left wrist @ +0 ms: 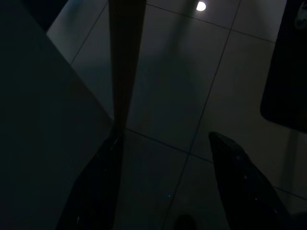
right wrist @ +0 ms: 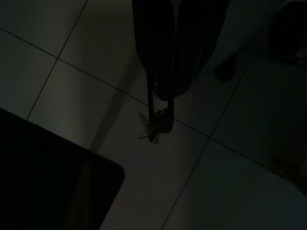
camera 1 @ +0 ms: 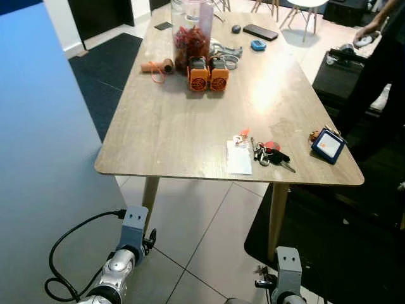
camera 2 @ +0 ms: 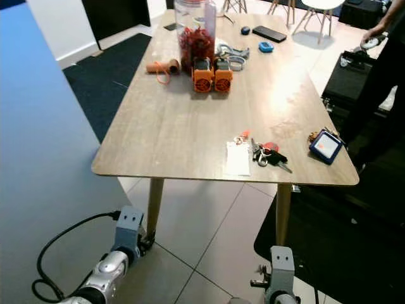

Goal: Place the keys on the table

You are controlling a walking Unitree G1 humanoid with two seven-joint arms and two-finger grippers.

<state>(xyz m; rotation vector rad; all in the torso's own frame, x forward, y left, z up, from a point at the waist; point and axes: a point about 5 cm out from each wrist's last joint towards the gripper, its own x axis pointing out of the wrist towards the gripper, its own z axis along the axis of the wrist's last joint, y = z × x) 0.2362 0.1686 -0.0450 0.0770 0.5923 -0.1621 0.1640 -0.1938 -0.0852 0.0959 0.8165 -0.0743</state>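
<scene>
From the left eye: a long wooden counter stands on a tiled floor, with the robot's two silver arms low in front of it, the left arm trailing a black cable and the right arm beside it. At the far end stands a clear jar, roughly half full of red pieces too small to identify. Two orange blocks sit just in front of the jar, and a tan spool lies to its left. A black phone lies further back. Near the front edge a key bunch with red and black fobs lies on the counter, touching a white tag. A blue-framed case sits near the right corner.

From the right eye: a person in dark clothes stands past the counter's right side, one hand over a black box. A dark rug lies along the left.

Left wrist view, very dark: the left tool hangs over the floor tiles with its two fingers spread wide and nothing between them. A counter leg runs down beside one finger.

Right wrist view, also dark: the right tool has its fingers pressed together, and a small set of keys dangles from the tips above the tiles, below counter height. A dark mat lies nearby.
</scene>
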